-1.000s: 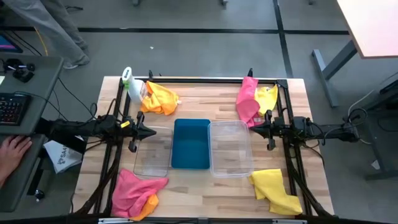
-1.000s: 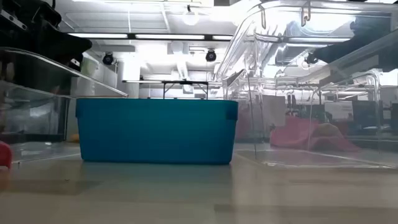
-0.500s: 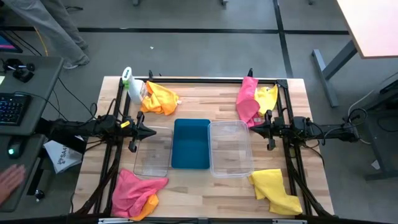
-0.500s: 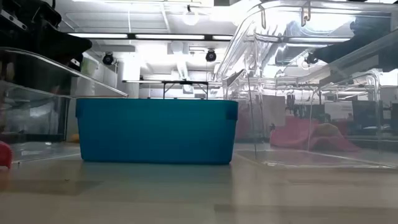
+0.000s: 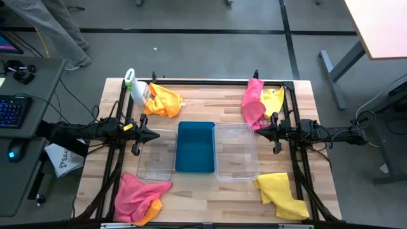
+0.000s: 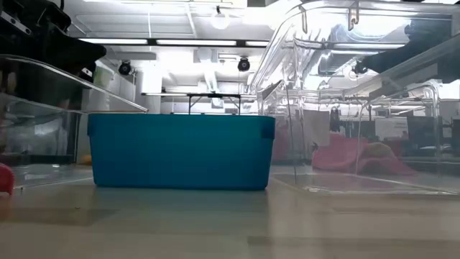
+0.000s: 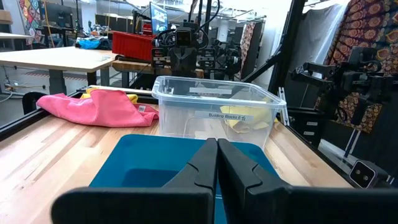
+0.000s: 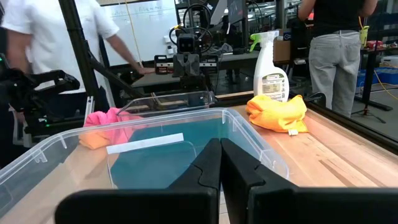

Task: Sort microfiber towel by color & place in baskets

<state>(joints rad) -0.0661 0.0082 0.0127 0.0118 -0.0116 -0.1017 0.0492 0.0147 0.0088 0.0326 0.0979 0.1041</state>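
Observation:
Three baskets stand side by side mid-table: a clear one, the blue one and a larger clear one. Towels lie in heaps near the corners: orange at far left, pink and yellow at far right, pink over orange at near left, yellow at near right. My left gripper hovers shut at the left clear basket's far edge. My right gripper hovers shut at the right clear basket's right rim. Both touch nothing.
A white spray bottle with a green top stands at the far left corner beside the orange towel. A dark frame runs around the table edge. A desk with a keyboard stands left of the table. People stand beyond the table in the right wrist view.
Both arms have kept still. A person's hand at the desk left of the table has drawn back toward the near side and out of view.

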